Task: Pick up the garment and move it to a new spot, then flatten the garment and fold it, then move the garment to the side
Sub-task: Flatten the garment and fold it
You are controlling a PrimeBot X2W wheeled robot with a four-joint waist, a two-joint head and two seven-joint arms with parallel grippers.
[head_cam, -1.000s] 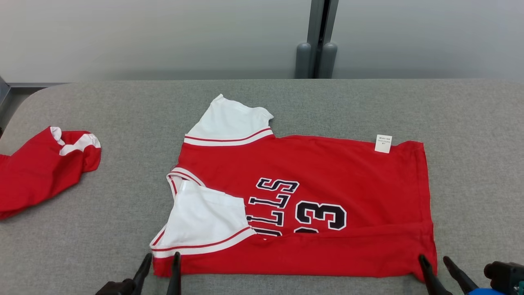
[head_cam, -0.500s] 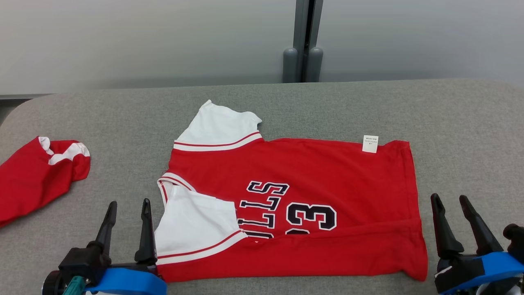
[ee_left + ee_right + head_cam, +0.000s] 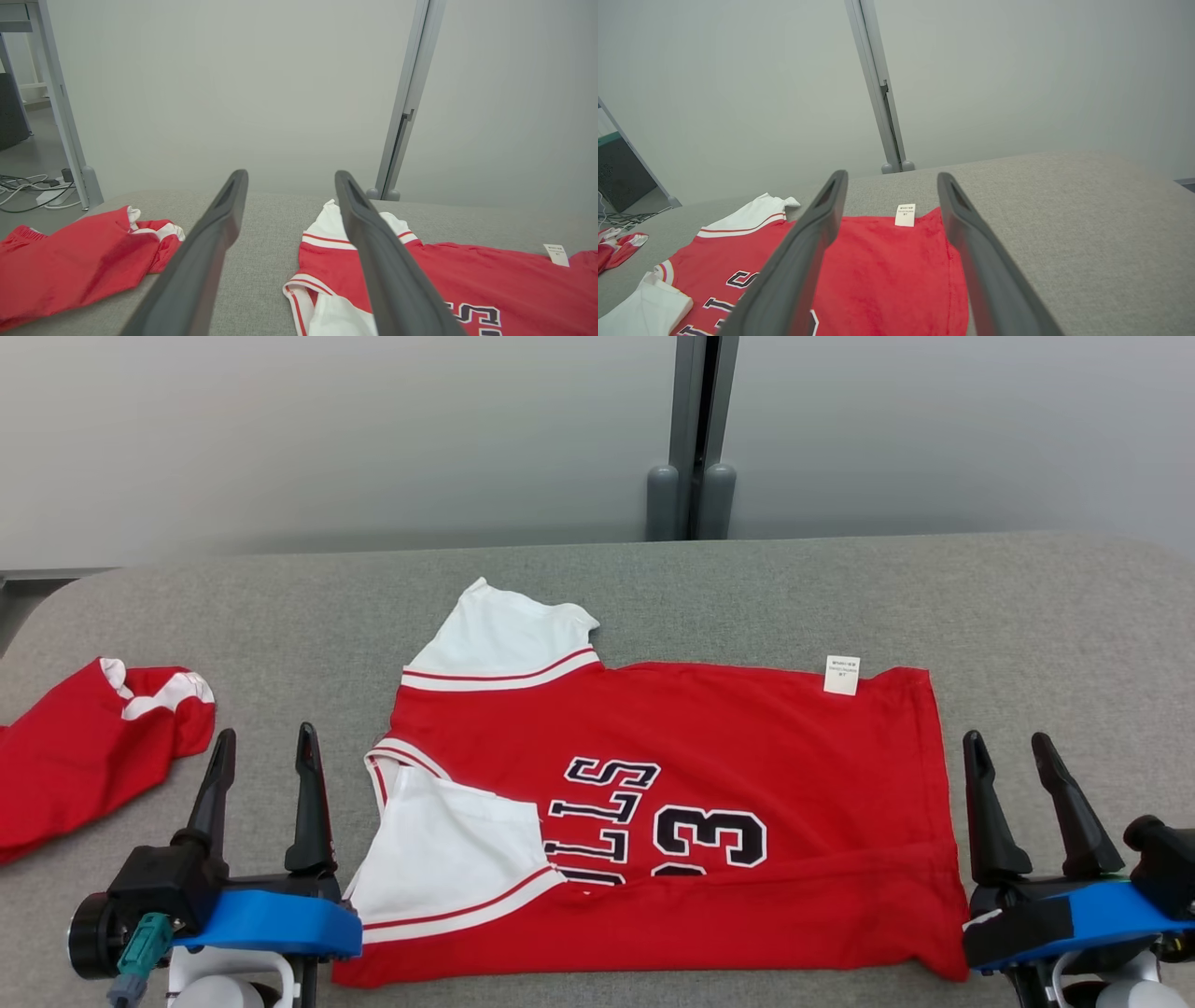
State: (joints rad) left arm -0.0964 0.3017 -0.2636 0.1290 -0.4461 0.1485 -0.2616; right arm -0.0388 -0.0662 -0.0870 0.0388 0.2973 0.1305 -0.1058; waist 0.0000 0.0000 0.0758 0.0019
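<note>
Sits mid-fold: red jersey (image 3: 747, 728) flat on the grey table (image 3: 840, 588), near edge turned over, more folds and side move likely pending, left gripper (image 3: 266, 730) and right gripper (image 3: 1005, 735) spread, empty.

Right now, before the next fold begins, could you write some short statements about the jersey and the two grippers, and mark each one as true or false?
1. The left gripper is open and holds nothing. True.
2. The right gripper is shut on the hem of the jersey. False: it is open and grips no cloth.
3. The jersey's near edge is folded over and covers the bottom of the print. True.
4. The white tag lies at the jersey's near left corner. False: it sits on the far edge, toward the right.
5. A second red garment lies on the table to the left of the jersey. True.
</note>
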